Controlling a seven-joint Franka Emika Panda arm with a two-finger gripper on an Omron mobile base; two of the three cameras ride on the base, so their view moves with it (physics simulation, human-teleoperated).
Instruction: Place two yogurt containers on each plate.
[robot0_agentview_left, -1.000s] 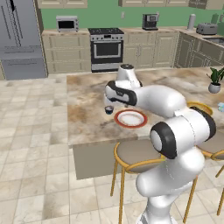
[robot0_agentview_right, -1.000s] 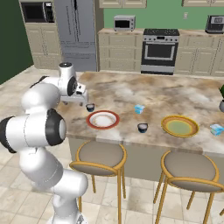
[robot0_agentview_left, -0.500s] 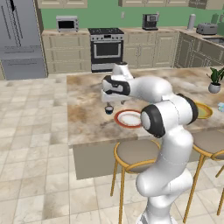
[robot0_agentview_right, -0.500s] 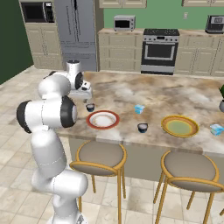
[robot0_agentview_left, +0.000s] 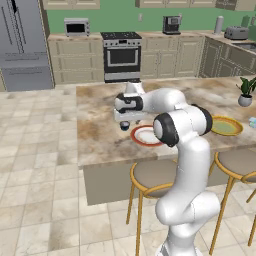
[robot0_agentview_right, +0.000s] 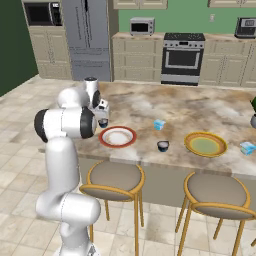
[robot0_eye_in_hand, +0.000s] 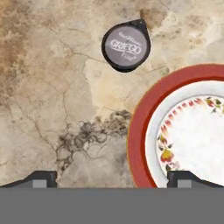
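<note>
A dark yogurt container (robot0_eye_in_hand: 126, 45) with a grey lid stands on the marble counter just left of the white plate with the red rim (robot0_eye_in_hand: 140, 131). My gripper (robot0_eye_in_hand: 112, 179) hangs open and empty right above that container (robot0_agentview_left: 124, 126) and the plate's (robot0_agentview_left: 137, 134) edge. From the right base view I see my gripper (robot0_agentview_right: 102, 117) over the same container (robot0_agentview_right: 103, 122) beside the plate (robot0_agentview_right: 105, 139). A light blue container (robot0_agentview_right: 159, 124) and a second dark one (robot0_agentview_right: 163, 146) stand between that plate and the yellow-green plate (robot0_agentview_right: 205, 144). Another light blue container (robot0_agentview_right: 247, 147) sits at the far right.
Two round stools (robot0_agentview_right: 114, 177) stand at the counter's near edge. A potted plant (robot0_agentview_left: 245, 94) is on the counter's far right. The stove (robot0_agentview_left: 122, 55) and cabinets line the back wall, with open floor between.
My arm has folded and swung its elbow round, and the gripper has come down closer to the dark container by the red-rimmed plate. The jaws stayed open. Nothing on the counter moved.
</note>
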